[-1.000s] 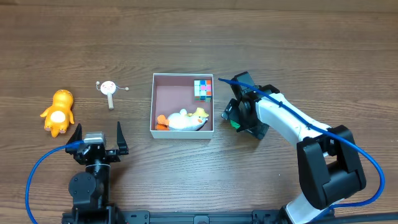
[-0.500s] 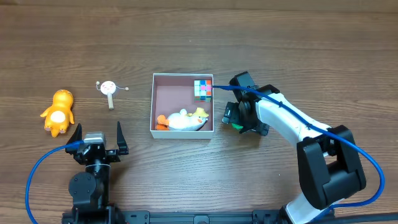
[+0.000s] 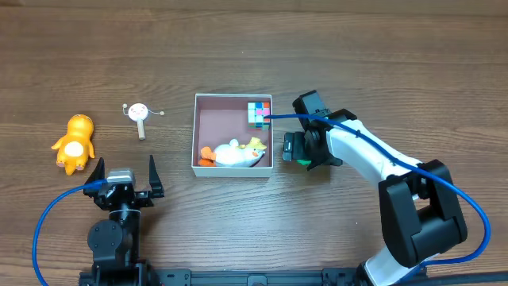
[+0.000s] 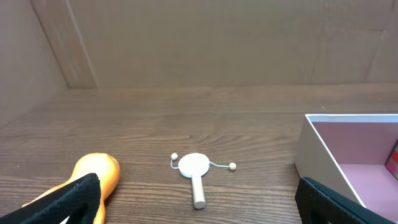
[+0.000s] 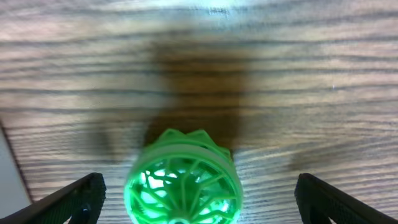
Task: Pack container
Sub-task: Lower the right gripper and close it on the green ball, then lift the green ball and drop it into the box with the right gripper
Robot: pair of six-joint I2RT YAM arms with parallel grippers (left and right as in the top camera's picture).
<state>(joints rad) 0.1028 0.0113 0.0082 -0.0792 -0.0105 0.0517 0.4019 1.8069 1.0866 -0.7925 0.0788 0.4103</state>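
Container mid-table, right jaws wide around a green ball.
Near left, our left gripper (image 3: 125,165) has its jaws spread and holds nothing. Right gripper (image 3: 295,151) straddles the green lattice ball (image 5: 183,180) just right of the container (image 3: 218,119), fingers clear of it. Inside we see a white plush toy (image 3: 234,153) on the near side and a colored cube (image 3: 259,113) in the far-right corner.

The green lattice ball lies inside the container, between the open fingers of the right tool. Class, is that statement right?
Not quite. The green lattice ball does lie between the open fingers of the right tool, but it sits on the table, outside the container, just beyond its right wall. The right wrist view shows wood grain around it, and the overhead view agrees.
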